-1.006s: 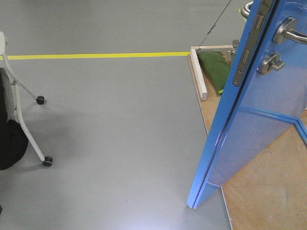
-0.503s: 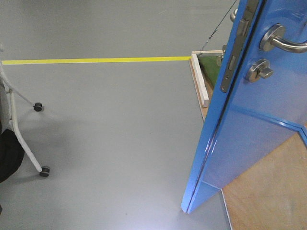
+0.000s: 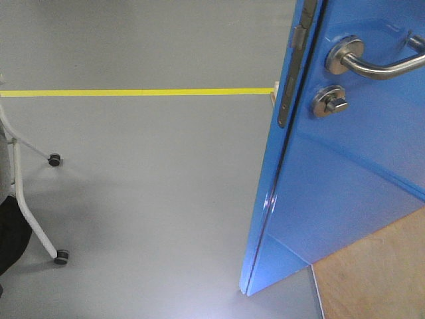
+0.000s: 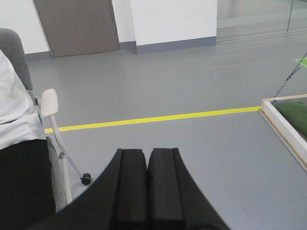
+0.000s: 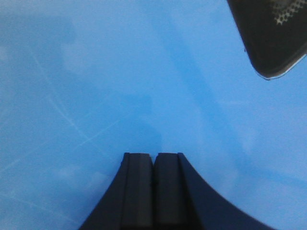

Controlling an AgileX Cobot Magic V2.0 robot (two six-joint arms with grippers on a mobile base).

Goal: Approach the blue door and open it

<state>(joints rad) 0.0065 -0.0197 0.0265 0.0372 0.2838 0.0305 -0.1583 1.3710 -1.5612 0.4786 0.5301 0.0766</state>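
The blue door (image 3: pixel 345 179) fills the right of the front view, swung ajar with its free edge toward me. Its steel lever handle (image 3: pixel 372 63) sits above a round thumb-turn lock (image 3: pixel 330 103), and a dark latch plate (image 3: pixel 285 106) runs down the edge. In the right wrist view my right gripper (image 5: pixel 153 155) is shut with nothing held, pointing straight at the glossy blue door (image 5: pixel 120 86) close in front. My left gripper (image 4: pixel 147 152) is shut and empty over grey floor, away from the door.
A yellow tape line (image 3: pixel 133 92) crosses the grey floor. A wheeled chair frame (image 3: pixel 30 199) stands at the left, with a seated person (image 4: pixel 19 158) beside it. A wooden platform (image 3: pixel 378 279) lies under the door. A white-framed base with green padding (image 4: pixel 288 120) is right.
The door has come closer and shifted left in the front view, now hiding the green pad and white frame behind it. The yellow line and chair have slid lower.
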